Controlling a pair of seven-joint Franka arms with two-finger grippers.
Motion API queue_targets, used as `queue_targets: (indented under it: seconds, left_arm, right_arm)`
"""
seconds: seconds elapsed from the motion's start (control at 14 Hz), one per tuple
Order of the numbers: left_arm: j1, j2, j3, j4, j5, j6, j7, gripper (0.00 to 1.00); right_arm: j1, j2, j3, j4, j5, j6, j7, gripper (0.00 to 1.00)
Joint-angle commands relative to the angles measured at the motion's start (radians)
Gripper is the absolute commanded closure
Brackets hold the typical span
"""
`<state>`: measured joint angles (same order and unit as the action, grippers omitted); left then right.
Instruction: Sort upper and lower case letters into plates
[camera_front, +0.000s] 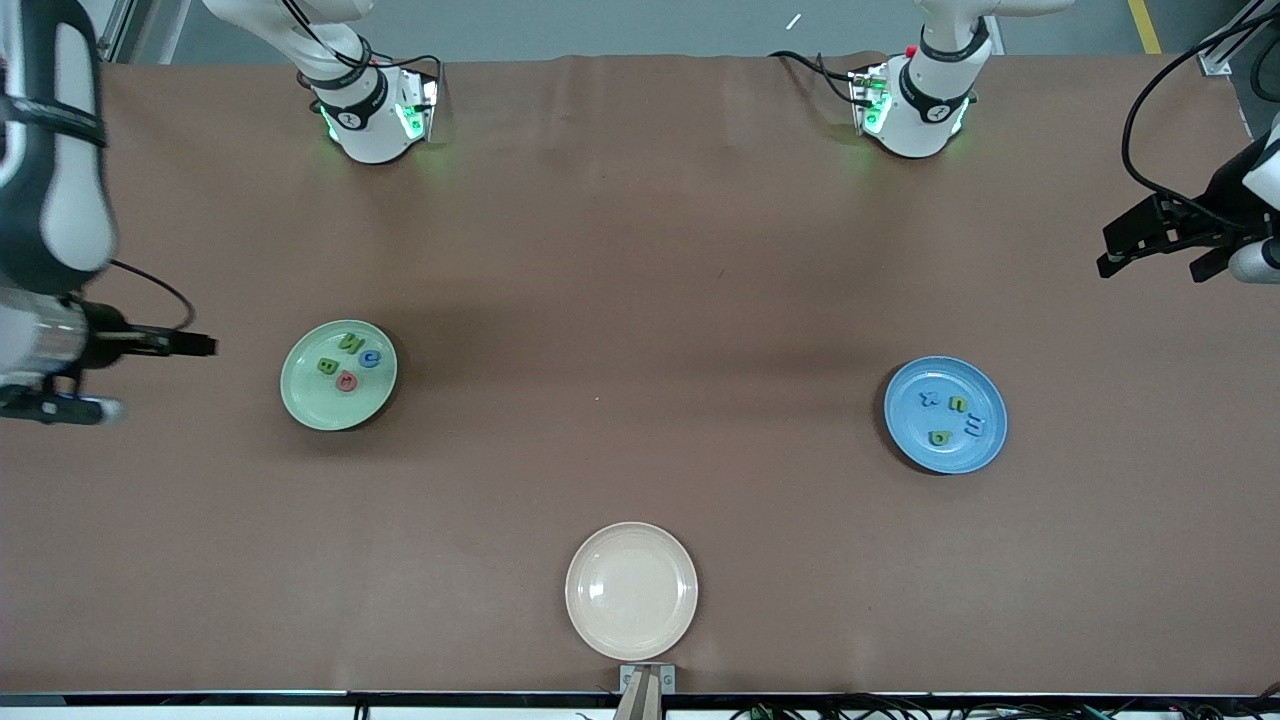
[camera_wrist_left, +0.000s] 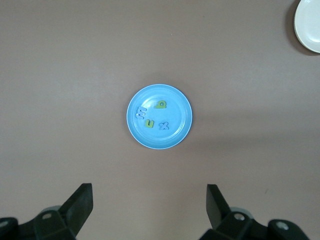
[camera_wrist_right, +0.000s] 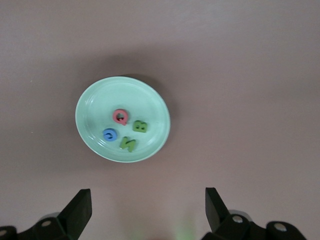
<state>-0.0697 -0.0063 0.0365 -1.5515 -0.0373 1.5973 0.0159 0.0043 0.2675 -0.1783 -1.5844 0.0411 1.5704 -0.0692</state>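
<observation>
Green, blue and pink letters all lie in their plates

Mint plate (camera_front: 338, 375) sits on the brown tabletop (camera_front: 640, 300) toward the right arm's end and carries four letters (camera_wrist_right: 125, 130): a pinkish-red Q, a blue one, a green B and a green N. Blue plate (camera_front: 945, 414) sits toward the left arm's end and carries the other four letters (camera_wrist_left: 152, 116): two green, two pale blue. A cream plate (camera_front: 631, 590) lies nearest the front camera, between the two, with nothing in it. By the look of things, the sorting is done.

Right gripper (camera_wrist_right: 145, 212) hangs above the tabletop beside the mint plate, jaws spread wide and holding nothing. Left gripper (camera_wrist_left: 149, 210) hangs the same way beside the blue plate, jaws wide and bare.

As for handling, the letters look light, stiff and chunky, probably foam or wood, so they should stand a firm pinch without harm. They are tiny against the jaws, so a grasp would best come straight down across a letter's narrow width, with the jaws narrowed beforehand to avoid nudging neighbours. The N and the blue letter lie close together; those would need the most care. The plates look smooth and hard, so a letter could slide if pushed.
</observation>
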Motion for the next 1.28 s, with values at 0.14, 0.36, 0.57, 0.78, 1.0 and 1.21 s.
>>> queue_targets:
  seconds: [0.14, 0.36, 0.57, 0.78, 1.0, 1.21]
  left_arm:
    - [0.007, -0.011, -0.010, 0.007, 0.014, -0.017, -0.007, 0.00]
    - [0.007, -0.011, -0.010, 0.007, 0.014, -0.017, -0.007, 0.00]
    - [0.007, -0.011, -0.010, 0.007, 0.014, -0.017, -0.007, 0.00]
    - [0.007, -0.011, -0.010, 0.007, 0.014, -0.017, -0.007, 0.00]
    - [0.007, -0.011, -0.010, 0.007, 0.014, -0.017, -0.007, 0.00]
    - [0.008, -0.011, -0.006, 0.027, 0.013, -0.017, -0.007, 0.00]
  right_arm:
    - [-0.009, -0.103, 0.019, 0.033, -0.043, -0.053, 0.002, 0.00]
    - [-0.010, -0.097, 0.025, 0.085, -0.069, -0.099, 0.000, 0.00]
    - [-0.010, -0.094, 0.023, 0.101, -0.061, -0.099, -0.049, 0.00]
    - [-0.012, -0.090, 0.023, 0.139, -0.053, -0.102, -0.046, 0.00]
    - [-0.012, -0.074, 0.025, 0.178, -0.055, -0.092, -0.047, 0.00]
    - [-0.012, -0.074, 0.025, 0.184, -0.052, -0.093, -0.050, 0.00]
